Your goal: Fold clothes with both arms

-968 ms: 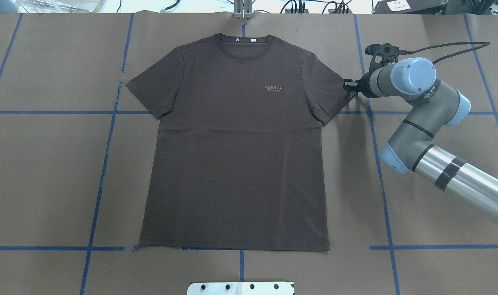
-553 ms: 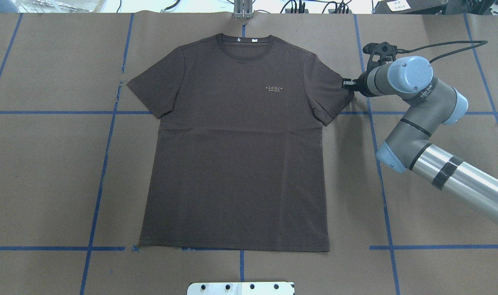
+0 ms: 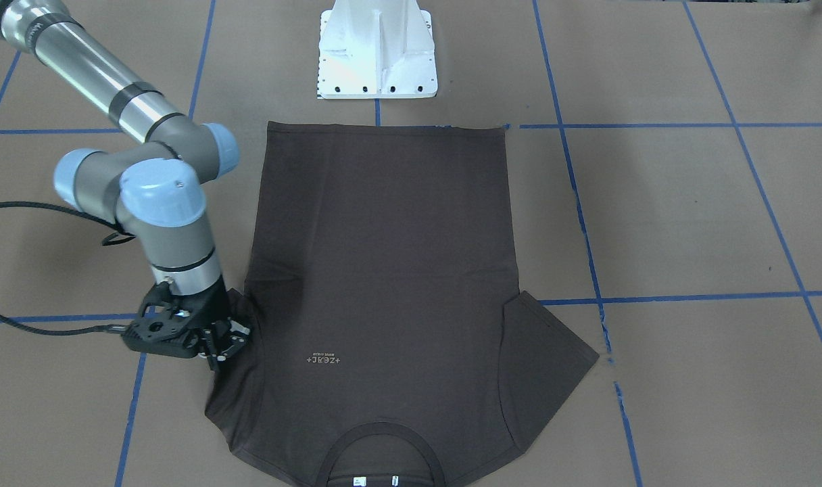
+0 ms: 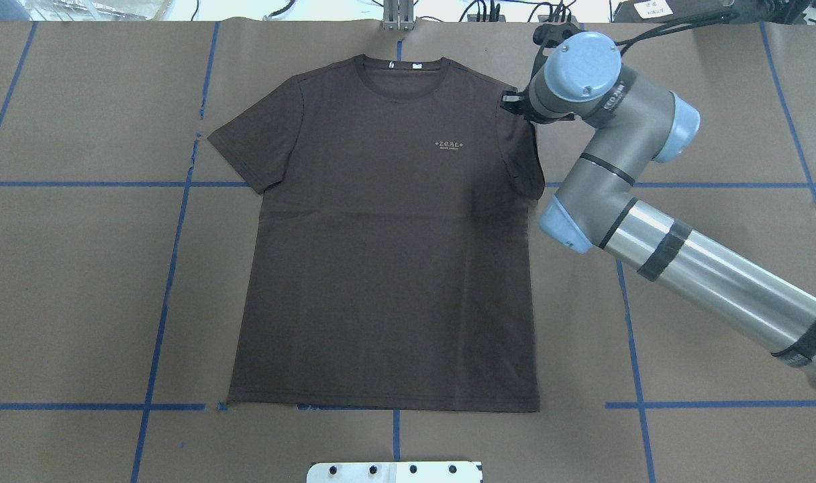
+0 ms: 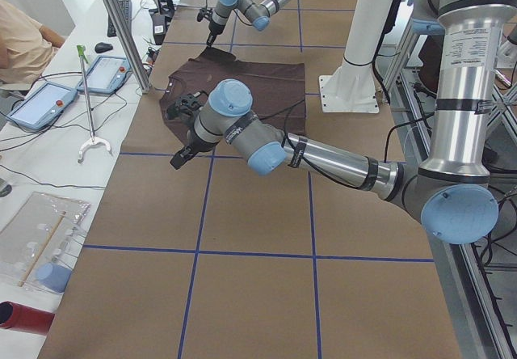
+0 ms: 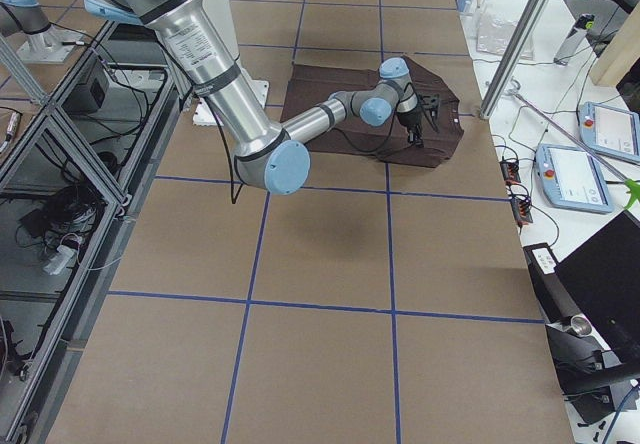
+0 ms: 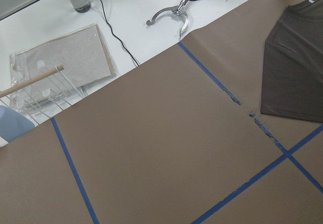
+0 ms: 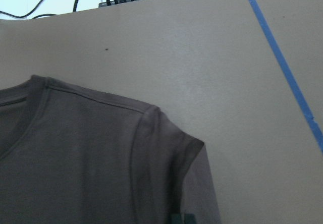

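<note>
The dark brown T-shirt [image 4: 381,268] lies flat, chest up, collar [image 4: 399,67] at the far edge. My right gripper [image 4: 511,102] is shut on the shirt's right sleeve [image 4: 523,151] and holds it drawn in against the shoulder. It also shows in the front-facing view [image 3: 223,346]. In the right wrist view the sleeve [image 8: 171,173] runs down to the fingertips at the bottom edge. The other sleeve [image 4: 253,147] lies spread flat. My left gripper [image 5: 179,155] shows only in the exterior left view, above bare paper short of the shirt; it is open.
Brown paper with blue tape lines [image 4: 173,268] covers the table. The white pedestal base [image 3: 377,54] stands by the shirt's hem. Past the table's far edge lie a metal grabber tool [image 7: 171,14], a clear plastic tray [image 7: 60,62] and pendants [image 5: 105,72].
My right gripper has moved inward and toward the far edge, from the sleeve's outer tip to the shoulder seam. The sleeve came with it and no longer lies spread out.
</note>
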Action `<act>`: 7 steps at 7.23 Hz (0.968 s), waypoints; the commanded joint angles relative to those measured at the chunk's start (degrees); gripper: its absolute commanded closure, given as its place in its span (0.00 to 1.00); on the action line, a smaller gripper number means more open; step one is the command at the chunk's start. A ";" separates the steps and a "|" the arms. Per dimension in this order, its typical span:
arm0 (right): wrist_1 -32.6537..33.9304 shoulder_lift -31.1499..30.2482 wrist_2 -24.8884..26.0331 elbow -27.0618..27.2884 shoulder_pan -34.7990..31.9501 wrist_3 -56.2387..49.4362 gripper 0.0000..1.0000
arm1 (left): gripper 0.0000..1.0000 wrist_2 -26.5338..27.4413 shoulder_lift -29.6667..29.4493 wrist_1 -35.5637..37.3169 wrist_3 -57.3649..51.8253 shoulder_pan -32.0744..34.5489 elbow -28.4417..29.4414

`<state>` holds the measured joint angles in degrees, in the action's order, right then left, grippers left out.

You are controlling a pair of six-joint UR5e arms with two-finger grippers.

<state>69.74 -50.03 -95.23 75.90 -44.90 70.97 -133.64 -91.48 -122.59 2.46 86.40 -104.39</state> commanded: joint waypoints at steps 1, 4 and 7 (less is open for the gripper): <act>2.77 3.62 2.41 -0.31 2.70 3.73 1.00 | 0.00 0.04 0.08 -0.02 0.00 0.00 -0.02; 2.33 5.72 5.05 -2.76 4.38 5.67 1.00 | 0.00 0.04 0.08 0.07 -0.09 0.00 -0.03; 2.42 7.31 5.14 -4.79 4.56 6.38 0.00 | 0.00 -0.05 0.08 -0.02 -0.09 0.00 -0.03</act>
<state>72.08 -43.37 -90.13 71.73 -40.45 77.18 -133.67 -91.41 -122.54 2.40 86.40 -104.41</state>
